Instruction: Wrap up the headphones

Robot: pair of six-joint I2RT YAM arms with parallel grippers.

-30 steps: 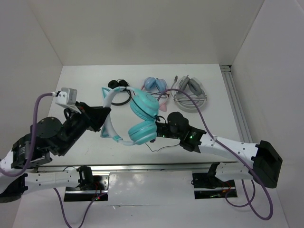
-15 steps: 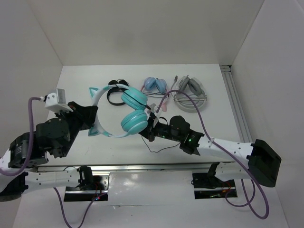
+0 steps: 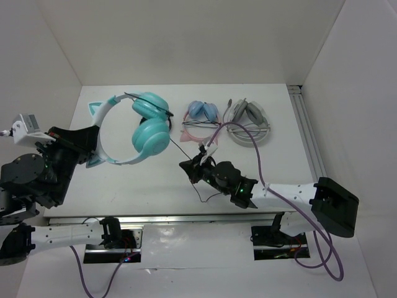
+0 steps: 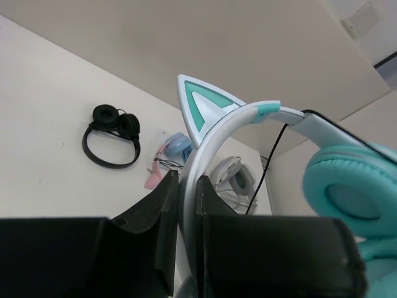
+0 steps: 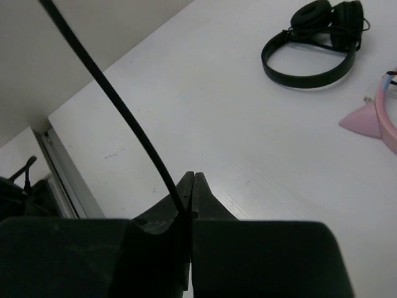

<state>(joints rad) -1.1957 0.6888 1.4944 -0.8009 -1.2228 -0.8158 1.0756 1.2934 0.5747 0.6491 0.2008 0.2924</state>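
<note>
The left pincer (image 4: 188,192), held high at the near left on a folded arm, clamps the headband (image 4: 214,146). The right pincer (image 5: 191,177), low near centre on an outstretched arm, pinches the cable (image 5: 111,93).

Teal-cupped, white-banded headphones (image 3: 151,138), thin black cable (image 5: 127,118); pink-and-blue pair (image 3: 201,112); white table (image 3: 279,161).

White links and black joints on left arm (image 3: 62,177) and right arm (image 3: 291,191), black left end effector (image 4: 186,189), black right end effector (image 5: 192,180), purple cables (image 3: 258,158), green light (image 3: 239,184)
</note>
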